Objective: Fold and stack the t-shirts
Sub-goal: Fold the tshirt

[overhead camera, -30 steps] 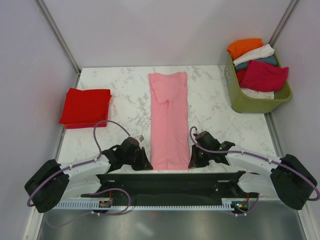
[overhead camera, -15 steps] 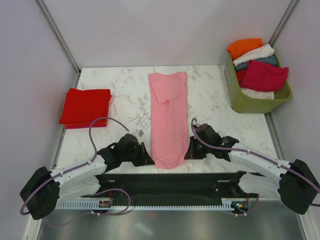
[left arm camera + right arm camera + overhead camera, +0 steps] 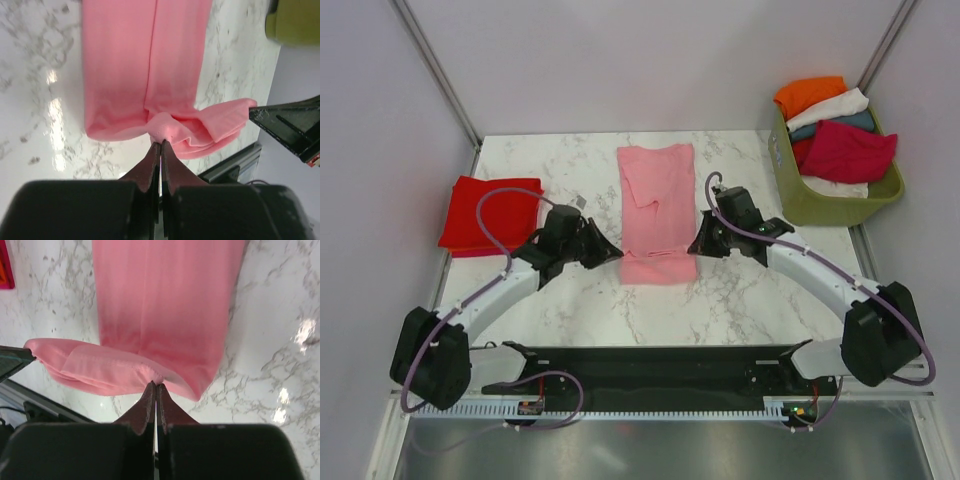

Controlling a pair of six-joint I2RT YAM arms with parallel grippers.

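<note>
Now the pink t-shirt (image 3: 657,205) lies as a long strip down the middle of the table (image 3: 740,300), its near end doubled up off the marble. My left pincer (image 3: 612,254) and my right pincer (image 3: 696,247) are each pinched tight on one corner of that near hem, the left corner and the right corner, with the hem hanging between them.

A second ago both pincers were down at the near edge of the table with the shirt laid out flat and full length. Since then they have closed and carried the hem toward the far side, so the strip looks much shorter from above. I judge this to be the lengthwise fold, roughly half travelled, with the hem yet to be laid down.

My wrist cameras show only a small bunch of cloth at each tip. I cannot tell how many layers I hold, nor whether the hem runs straight, as the fold hides its own underside.

At the far left a folded red t-shirt (image 3: 492,213) waits. At the far right the green basket (image 3: 820,205) holds more shirts (image 3: 847,150), heaped and partly covering one another.
</note>
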